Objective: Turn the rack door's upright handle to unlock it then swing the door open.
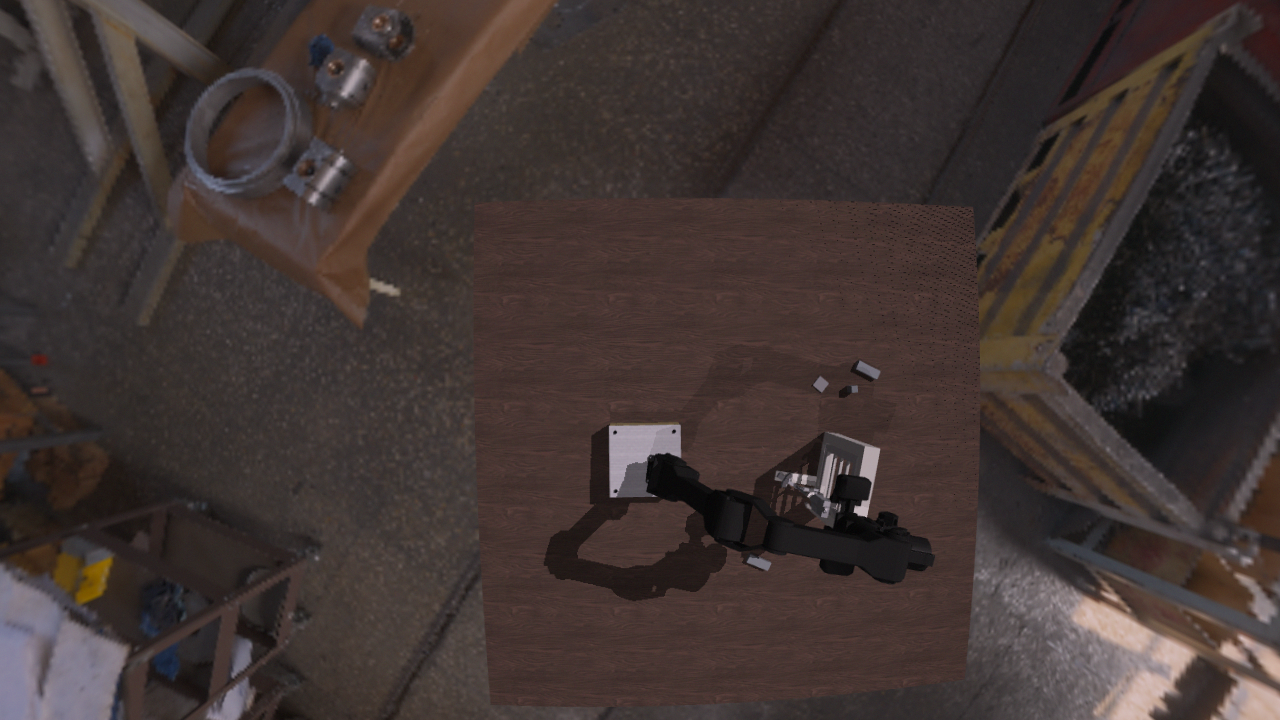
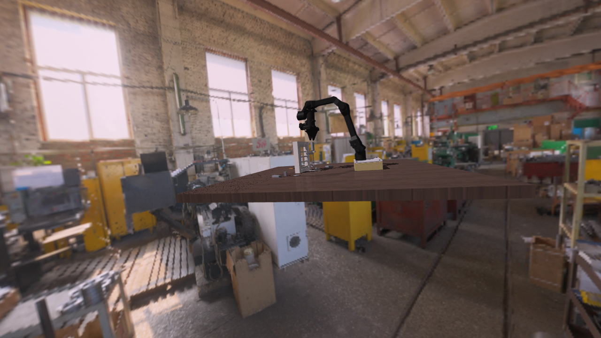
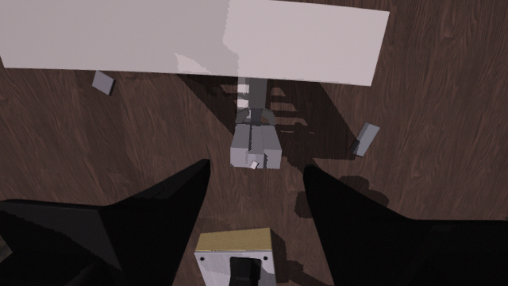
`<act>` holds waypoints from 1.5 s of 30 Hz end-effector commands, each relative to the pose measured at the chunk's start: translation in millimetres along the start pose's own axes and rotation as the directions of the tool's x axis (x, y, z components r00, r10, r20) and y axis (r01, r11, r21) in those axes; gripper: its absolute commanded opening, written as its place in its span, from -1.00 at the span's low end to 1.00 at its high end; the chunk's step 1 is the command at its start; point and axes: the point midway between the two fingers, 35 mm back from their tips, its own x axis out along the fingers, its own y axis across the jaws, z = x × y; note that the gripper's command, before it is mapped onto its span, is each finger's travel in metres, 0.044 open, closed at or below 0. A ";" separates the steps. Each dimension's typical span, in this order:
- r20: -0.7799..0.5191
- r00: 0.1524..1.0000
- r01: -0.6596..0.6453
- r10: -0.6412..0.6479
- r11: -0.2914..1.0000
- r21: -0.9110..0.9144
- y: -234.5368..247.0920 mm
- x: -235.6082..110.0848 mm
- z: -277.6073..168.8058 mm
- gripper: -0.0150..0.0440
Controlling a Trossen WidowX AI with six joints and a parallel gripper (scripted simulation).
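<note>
1 arm w/ 1 gripper (image 1: 914,554) (image 2: 312,139) (image 3: 257,168), its 2 fingers spread w/ nothing btwn, hangs above 1 upright rack (image 1: 870,479) (image 2: 296,157) (image 3: 302,40), whose 1 handle (image 3: 255,147) sticks out arm-base side; 4 small grey blocks, incl. 1 block (image 1: 758,562) apart from the other 3, lie on 1 table (image 1: 716,644) (image 2: 399,185) (image 3: 448,99).

A factory workshop: brick walls, machinery (image 2: 228,226), metal-scrap bin (image 1: 1029,259).
</note>
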 end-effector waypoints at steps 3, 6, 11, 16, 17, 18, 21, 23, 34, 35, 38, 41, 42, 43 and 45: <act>-0.006 1.000 -0.004 0.004 1.000 -0.002 0.6 10.7 0.6 0.46; -0.007 1.000 -0.004 0.004 1.000 -0.001 0.6 15.6 0.8 0.46; -0.010 1.000 -0.004 0.004 1.000 -0.001 0.6 23.7 1.0 0.46; -0.012 1.000 -0.004 0.004 1.000 -0.001 0.7 31.9 0.8 0.46; -0.013 1.000 -0.004 0.004 1.000 -0.001 0.7 33.5 0.7 0.46; -0.013 1.000 -0.004 0.004 1.000 -0.001 0.7 35.2 0.7 0.46; -0.015 1.000 -0.003 0.003 1.000 0.000 0.7 40.1 0.4 0.46; -0.016 1.000 -0.003 0.003 1.000 0.000 0.8 43.4 0.1 0.46; -0.021 1.000 -0.003 0.003 1.000 0.000 0.9 60.3 -1.9 0.46; -0.021 1.000 -0.003 0.003 1.000 0.000 0.9 60.6 -1.9 0.46; -0.021 1.000 -0.003 0.003 1.000 0.000 0.9 60.6 -1.9 0.20; -0.021 1.000 -0.003 0.003 1.000 0.000 0.9 60.6 -1.9 -0.07; -0.021 1.000 -0.003 0.003 1.000 0.000 0.9 60.6 -1.9 -0.16; -0.021 1.000 -0.003 0.003 1.000 0.000 0.9 60.6 -1.9 -0.25; -0.021 1.000 -0.003 0.003 1.000 0.000 0.9 60.6 -1.9 -0.29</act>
